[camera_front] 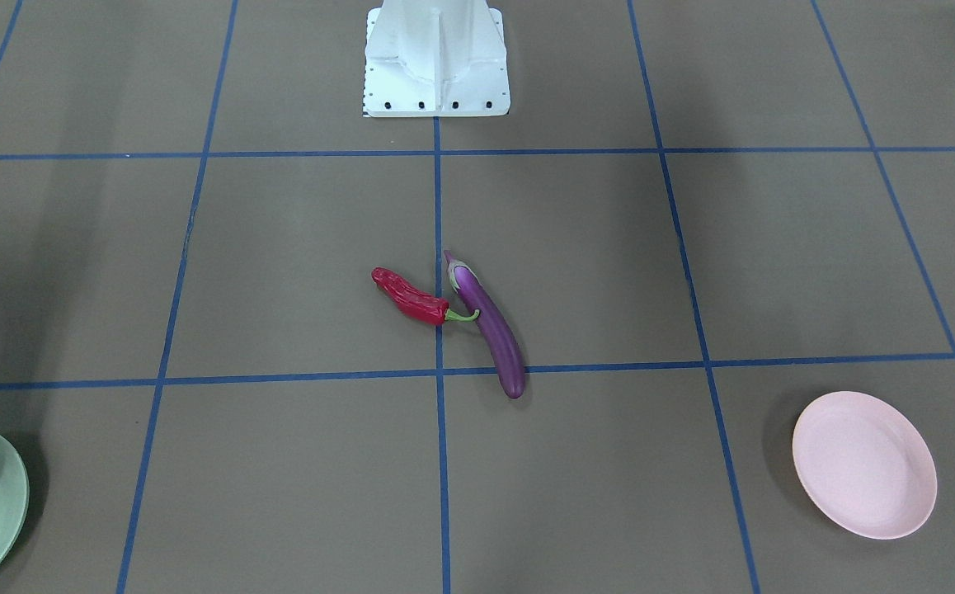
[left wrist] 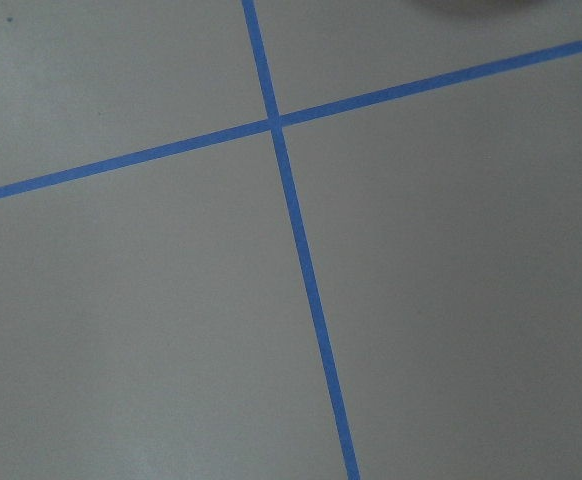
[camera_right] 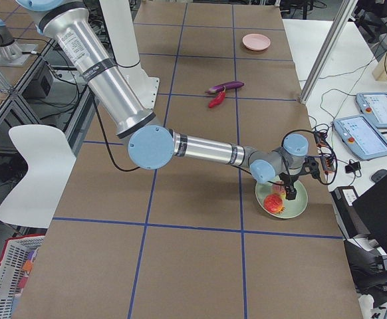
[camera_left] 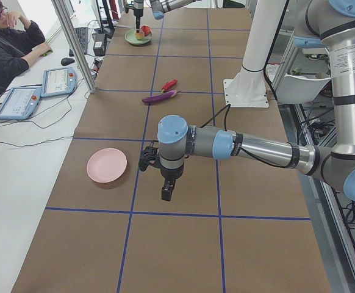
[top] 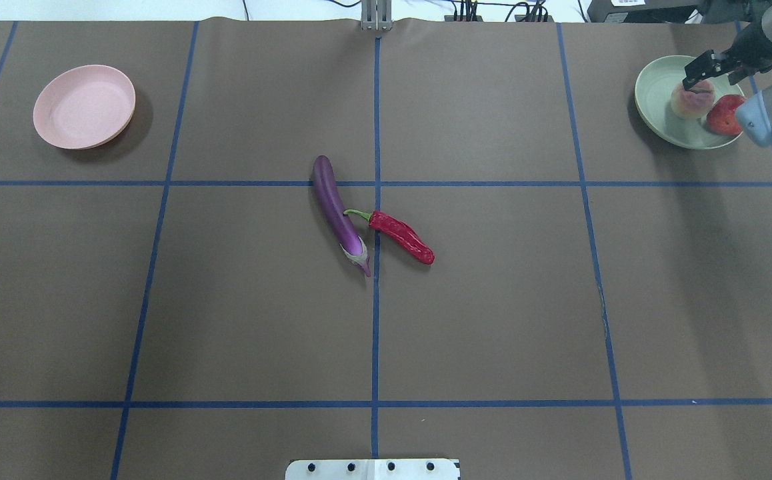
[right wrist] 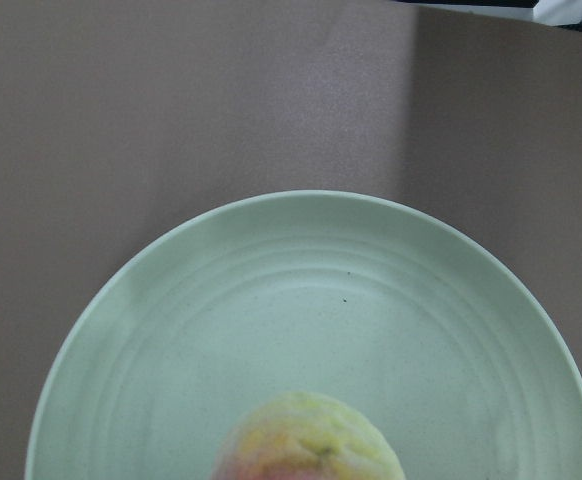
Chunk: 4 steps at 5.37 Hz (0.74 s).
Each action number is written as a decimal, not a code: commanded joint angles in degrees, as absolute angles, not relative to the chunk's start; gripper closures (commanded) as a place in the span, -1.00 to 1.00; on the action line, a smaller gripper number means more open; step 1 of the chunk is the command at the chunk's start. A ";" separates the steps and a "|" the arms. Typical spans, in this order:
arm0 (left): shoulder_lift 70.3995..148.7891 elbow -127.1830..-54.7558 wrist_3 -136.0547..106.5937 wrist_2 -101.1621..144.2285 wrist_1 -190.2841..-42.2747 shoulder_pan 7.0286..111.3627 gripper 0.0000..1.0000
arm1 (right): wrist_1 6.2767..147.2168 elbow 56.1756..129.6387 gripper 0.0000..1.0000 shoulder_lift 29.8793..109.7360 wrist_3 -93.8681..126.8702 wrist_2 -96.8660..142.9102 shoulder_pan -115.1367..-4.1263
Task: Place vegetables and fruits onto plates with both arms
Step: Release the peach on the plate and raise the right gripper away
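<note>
**Where to pinch next**

Right fingers (top: 698,72) sit at the peach (top: 689,103) on the green plate (top: 649,80), hold unclear. Left fingers (camera_left: 166,194), empty but unreadable as to open or closed, hover near the pink plate (camera_left: 107,165). Far from both, the eggplant (top: 334,207), likely slick and stiff, wants a mid-body pinch.

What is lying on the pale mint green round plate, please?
A yellow-green blushed peach and a round red-orange fruit sit side by side on the plate. The right gripper hangs over the peach, hiding part of its top.
</note>
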<state>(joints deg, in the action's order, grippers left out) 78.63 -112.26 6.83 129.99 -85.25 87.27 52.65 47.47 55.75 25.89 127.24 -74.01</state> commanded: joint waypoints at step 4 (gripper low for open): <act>94.00 -109.00 5.11 135.39 -91.12 84.74 -1.00 | 81.74 82.75 -0.99 74.83 10.38 136.64 -86.54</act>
